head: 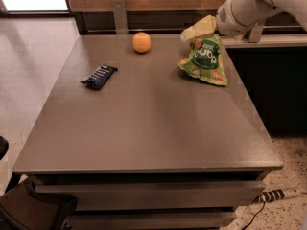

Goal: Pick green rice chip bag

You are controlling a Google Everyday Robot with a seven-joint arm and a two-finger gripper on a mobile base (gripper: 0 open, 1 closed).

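We judge the crinkled bright green rice chip bag, lying on the grey table at its far right, light, soft and slippery, best pinched by its crumpled top edge; the pale gripper hovers over that same far-right part, open or closed we cannot tell.

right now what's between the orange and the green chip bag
Only bare table, in the camera view. The gripper hangs over the far edge of the green rice chip bag, right of the orange.
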